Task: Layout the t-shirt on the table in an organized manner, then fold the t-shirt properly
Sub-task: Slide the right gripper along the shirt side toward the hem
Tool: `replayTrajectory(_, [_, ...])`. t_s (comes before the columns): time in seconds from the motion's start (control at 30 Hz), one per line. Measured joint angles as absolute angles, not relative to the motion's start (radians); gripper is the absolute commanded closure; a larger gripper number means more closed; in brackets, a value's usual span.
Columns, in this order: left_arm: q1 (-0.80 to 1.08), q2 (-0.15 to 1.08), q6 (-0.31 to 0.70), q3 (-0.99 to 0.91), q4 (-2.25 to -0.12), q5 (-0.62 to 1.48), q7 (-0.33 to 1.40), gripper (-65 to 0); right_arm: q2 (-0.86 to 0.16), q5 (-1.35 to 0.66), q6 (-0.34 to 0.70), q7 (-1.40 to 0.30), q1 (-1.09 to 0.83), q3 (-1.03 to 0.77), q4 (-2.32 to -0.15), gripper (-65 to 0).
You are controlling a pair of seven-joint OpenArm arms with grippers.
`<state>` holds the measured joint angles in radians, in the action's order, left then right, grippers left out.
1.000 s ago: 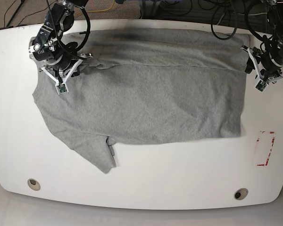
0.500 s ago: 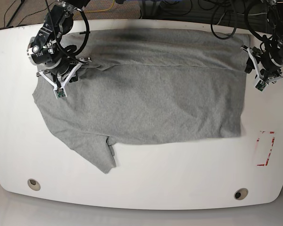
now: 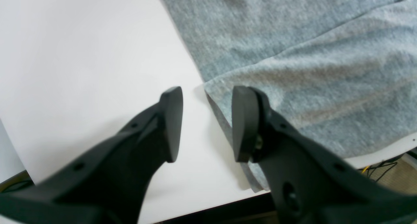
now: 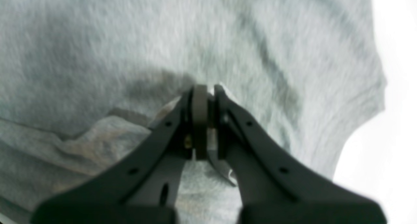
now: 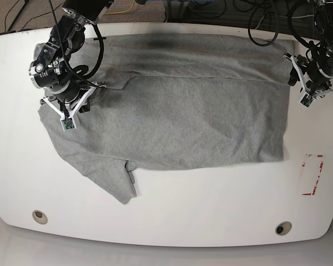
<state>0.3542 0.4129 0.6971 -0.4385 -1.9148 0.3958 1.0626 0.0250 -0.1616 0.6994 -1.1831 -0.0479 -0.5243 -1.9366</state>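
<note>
The right gripper (image 4: 205, 119) is pinching a fold of the t-shirt (image 5: 177, 119) near its sleeve. The left gripper (image 3: 205, 123) is hovering with jaws apart, straddling the shirt's edge. The shirt is lying spread across the table (image 5: 211, 210).
</note>
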Motion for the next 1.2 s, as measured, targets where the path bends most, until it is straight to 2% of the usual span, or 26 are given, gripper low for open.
replayTrajectory(0.93, [0.354,0.410,0.697,-0.439,-1.915,0.396,1.063,-23.6,0.025,-0.162,0.699,-1.187,0.041,-0.524,-1.885,-3.5])
replayTrajectory(1.03, [0.354,0.411,0.697,-0.439,-1.915,0.395,1.063,-23.6,0.026,-0.162,0.699,-1.187,0.043,-0.524,-1.882,-8.6])
replayTrajectory(1.13, [0.357,0.411,0.697,-0.439,-1.915,0.396,1.063,-23.6,0.026,-0.161,0.699,-1.188,0.050,-0.524,-1.882,-19.2])
replayTrajectory(1.2, [0.362,0.411,0.697,-0.439,-1.915,0.396,1.062,-23.6,0.025,-0.162,0.699,-1.187,0.054,-0.524,-1.882,-29.5])
